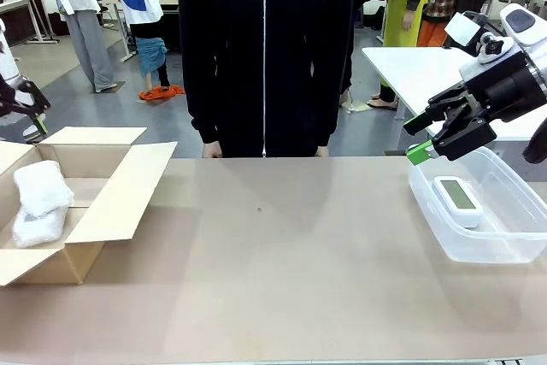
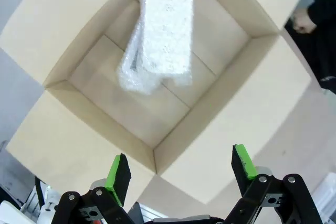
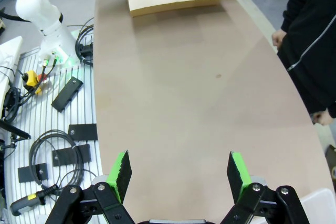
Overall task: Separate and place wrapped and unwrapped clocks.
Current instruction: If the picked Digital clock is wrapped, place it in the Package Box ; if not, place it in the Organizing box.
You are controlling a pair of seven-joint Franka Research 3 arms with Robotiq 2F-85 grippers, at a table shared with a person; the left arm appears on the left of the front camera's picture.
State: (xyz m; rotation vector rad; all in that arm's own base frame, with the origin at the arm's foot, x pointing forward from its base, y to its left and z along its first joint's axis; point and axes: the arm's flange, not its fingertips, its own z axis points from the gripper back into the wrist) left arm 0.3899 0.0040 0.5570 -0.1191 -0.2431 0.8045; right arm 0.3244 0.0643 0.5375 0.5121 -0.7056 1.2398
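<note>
Two wrapped clocks in whitish bubble wrap [image 1: 41, 203] lie inside the open cardboard box [image 1: 128, 190] at the table's left. The left wrist view looks down on them [image 2: 160, 35], one lying partly on the other. My left gripper [image 2: 180, 169] hangs open above the box's near corner with nothing between its fingers. The unwrapped clock [image 1: 457, 198], white with a grey display, lies in the clear plastic tub [image 1: 427, 203] at the right. My right gripper [image 1: 415, 138] hovers open and empty just above the tub's far left corner; it is also open in the right wrist view [image 3: 178, 174].
A person in a black zip jacket [image 1: 265, 49] stands at the far edge, hands low at the table rim. The brown table [image 1: 282, 254] stretches bare between box and tub. Beyond the table's side lie cables and black parts [image 3: 52, 150].
</note>
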